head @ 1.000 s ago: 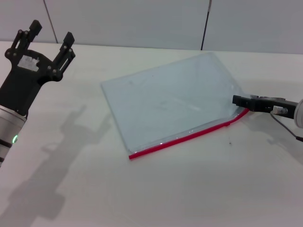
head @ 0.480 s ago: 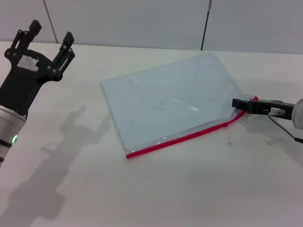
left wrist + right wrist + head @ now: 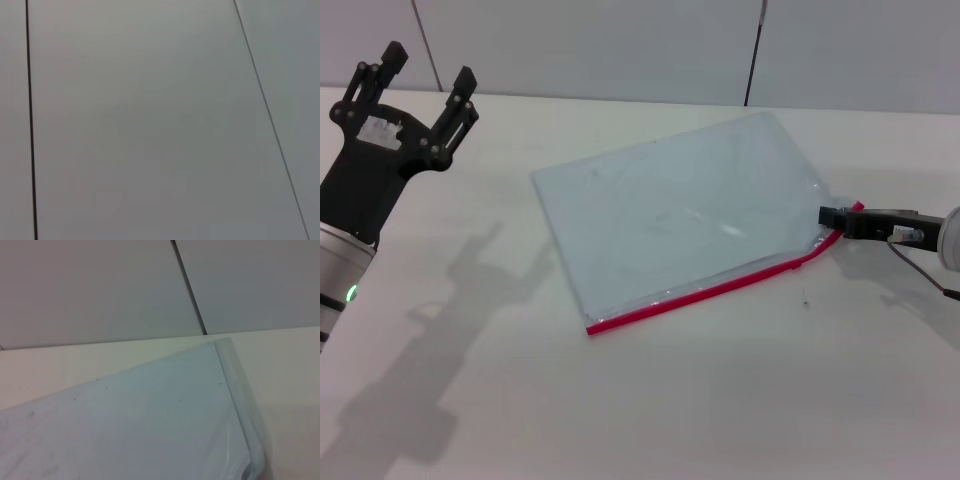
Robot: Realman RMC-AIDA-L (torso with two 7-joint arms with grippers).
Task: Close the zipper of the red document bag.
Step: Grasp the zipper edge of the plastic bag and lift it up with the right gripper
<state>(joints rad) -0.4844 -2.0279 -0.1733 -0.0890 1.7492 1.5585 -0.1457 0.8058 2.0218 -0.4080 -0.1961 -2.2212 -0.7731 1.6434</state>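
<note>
Head view: red document bag (image 3: 680,215) flat on the table (image 3: 650,410); right end effector (image 3: 832,217) is closing on the zipper (image 3: 720,287) at its right end; left end effector (image 3: 420,75) open, raised far left. Right wrist view: the bag's pale corner (image 3: 150,425) only. Left wrist view: bare wall.

A white surface (image 3: 650,400) fills most of the head view. Behind it, along the top of the frame, stands a pale grey panelled wall (image 3: 600,45) with dark vertical seams (image 3: 752,55).
</note>
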